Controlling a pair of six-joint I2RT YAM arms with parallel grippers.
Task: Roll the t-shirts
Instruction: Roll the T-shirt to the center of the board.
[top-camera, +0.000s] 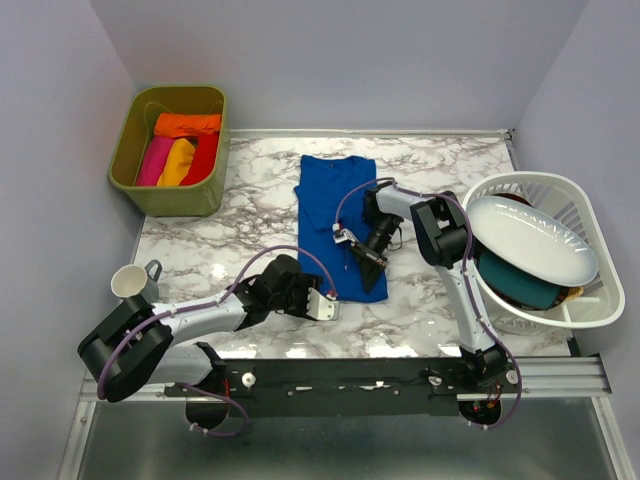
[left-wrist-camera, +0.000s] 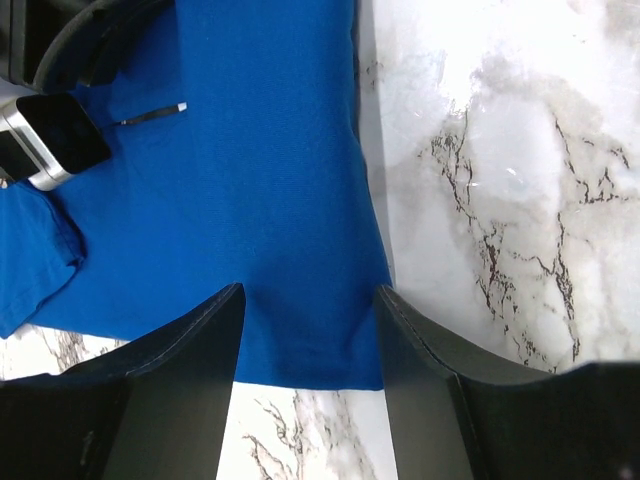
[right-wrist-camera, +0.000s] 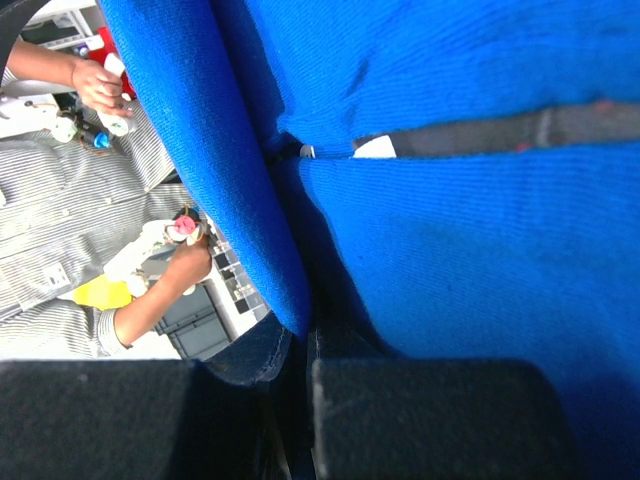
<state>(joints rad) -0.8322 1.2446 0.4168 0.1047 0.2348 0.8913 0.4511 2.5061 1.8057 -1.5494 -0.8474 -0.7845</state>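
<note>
The blue t-shirt (top-camera: 330, 200) lies flat on the marble bench (top-camera: 250, 190), folded into a narrow strip. Its long axis runs straight away from the arms, with the collar end far and the hem near. The left end effector (left-wrist-camera: 308, 295) sits low at the near left corner of that strip. Its fingers are spread, and in the left wrist view they straddle the hem with the corner of the cloth lying between them, not yet gripped. The right end effector (top-camera: 368, 262) is over the near right part of the shirt. Its fingers are pressed together on a ridge of blue fabric, which the right wrist view shows pulled up off the rest of the cloth. Both arms are at the hem, so I'd say a roll would have to travel from the near edge towards the collar, and the left one first has to close on its corner. The other shirts (top-camera: 180, 150), orange, pink, yellow and red, sit bundled in the green bin (top-camera: 135, 150) at the far left, well apart.
</note>
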